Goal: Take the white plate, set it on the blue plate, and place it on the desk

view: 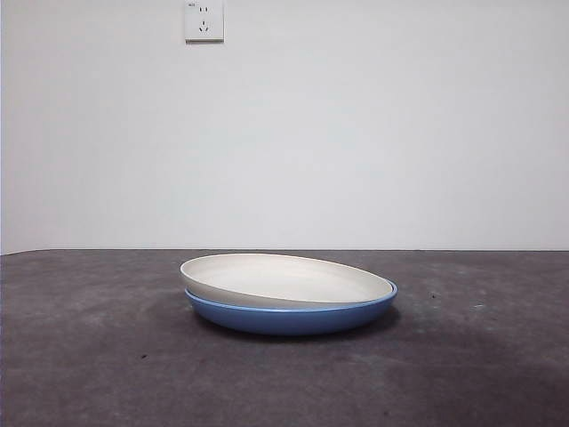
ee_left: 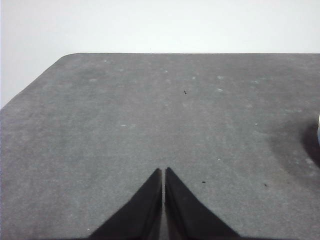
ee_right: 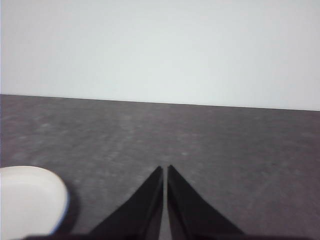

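Note:
The white plate [view: 280,280] rests tilted inside the blue plate [view: 293,316] in the middle of the desk [view: 89,356] in the front view; its left rim sits higher than its right. My left gripper [ee_left: 164,170] is shut above bare desk [ee_left: 125,125], holding nothing, with the plates' shadow just at that picture's side. My right gripper [ee_right: 165,167] is shut too, empty, and the white plate [ee_right: 27,200] with a thin blue rim under it shows beside it. Neither gripper appears in the front view.
A white wall with a socket [view: 204,20] stands behind the desk. The desk's rounded corner [ee_left: 67,56] shows in the left wrist view.

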Robot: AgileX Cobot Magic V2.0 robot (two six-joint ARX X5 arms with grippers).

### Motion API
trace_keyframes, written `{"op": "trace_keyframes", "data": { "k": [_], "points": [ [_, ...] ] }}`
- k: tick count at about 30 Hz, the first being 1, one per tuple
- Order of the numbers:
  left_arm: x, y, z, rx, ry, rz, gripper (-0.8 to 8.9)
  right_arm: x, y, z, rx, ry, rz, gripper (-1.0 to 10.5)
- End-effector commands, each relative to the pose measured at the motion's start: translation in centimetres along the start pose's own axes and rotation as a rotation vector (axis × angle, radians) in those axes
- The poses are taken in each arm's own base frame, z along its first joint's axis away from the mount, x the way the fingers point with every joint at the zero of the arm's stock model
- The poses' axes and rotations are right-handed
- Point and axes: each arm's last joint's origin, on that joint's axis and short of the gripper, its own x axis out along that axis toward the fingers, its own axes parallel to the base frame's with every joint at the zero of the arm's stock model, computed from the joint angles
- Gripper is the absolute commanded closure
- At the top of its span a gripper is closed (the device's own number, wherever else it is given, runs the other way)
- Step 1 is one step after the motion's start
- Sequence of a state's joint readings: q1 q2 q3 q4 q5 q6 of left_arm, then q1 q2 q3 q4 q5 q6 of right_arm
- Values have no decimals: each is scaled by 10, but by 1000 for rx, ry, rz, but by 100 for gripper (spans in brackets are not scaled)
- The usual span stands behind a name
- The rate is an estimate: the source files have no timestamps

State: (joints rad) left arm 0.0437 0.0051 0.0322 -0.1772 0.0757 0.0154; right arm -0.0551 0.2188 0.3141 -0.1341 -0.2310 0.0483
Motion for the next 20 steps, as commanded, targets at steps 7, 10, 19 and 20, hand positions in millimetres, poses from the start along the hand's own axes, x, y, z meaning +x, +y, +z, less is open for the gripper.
{"op": "trace_keyframes", "data": {
  "k": [7, 10, 19, 20],
  "points": [
    [2, 0, -7, -5, 27, 4, 804, -1, -5, -48, 11, -30, -93, 939],
    [2, 0, -7, -5, 27, 4, 804, 0, -7, -61, 34, -17, -109, 939],
    [2, 0, -8, -5, 28, 4, 804, 2, -9, -84, 62, 59, -140, 939],
    [2, 0, -7, -5, 27, 4, 804, 2, -10, -85, 63, 66, -145, 939]
  ]
}}
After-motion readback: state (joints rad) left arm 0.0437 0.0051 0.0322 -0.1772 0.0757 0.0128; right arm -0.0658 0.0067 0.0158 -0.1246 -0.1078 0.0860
